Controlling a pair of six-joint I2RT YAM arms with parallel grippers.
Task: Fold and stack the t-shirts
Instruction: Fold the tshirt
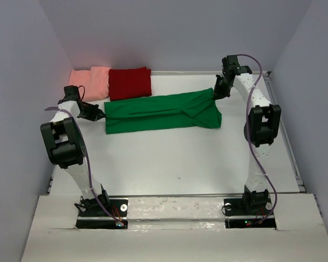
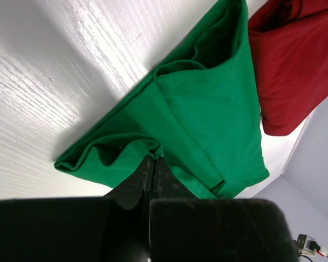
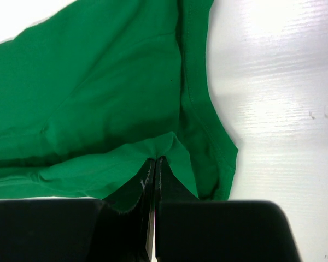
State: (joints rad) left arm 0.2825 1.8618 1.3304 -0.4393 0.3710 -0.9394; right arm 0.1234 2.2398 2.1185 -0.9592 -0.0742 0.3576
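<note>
Two robot arms grip opposite ends of a bright green short-sleeved fabric t-shirt [image 1: 161, 113] that lies as a long, loosely folded band across the middle of the white counter [image 1: 180, 164], running from left to right. The left fingers [image 2: 153, 161] are pressed together with no gap showing between them, pinching a bunched fold of green cloth at the shirt's left end. The right fingers [image 3: 154, 162] are likewise closed tight on a small peak of green fabric at the shirt's far right corner, beside a stitched hem. From above, that corner is drawn up into a point toward the right fingers [image 1: 217, 91], while the left fingers [image 1: 97, 113] hold the cloth at the other end. Whether either end is lifted clear of the surface cannot be told.

Behind the green shirt, along the far edge of the counter by the back wall, sits a folded dark red fabric t-shirt [image 1: 130, 83], its near edge just beside the green band. A folded salmon-pink fabric t-shirt [image 1: 92, 82] lies to its left, side by side with it, in the far left corner.
</note>
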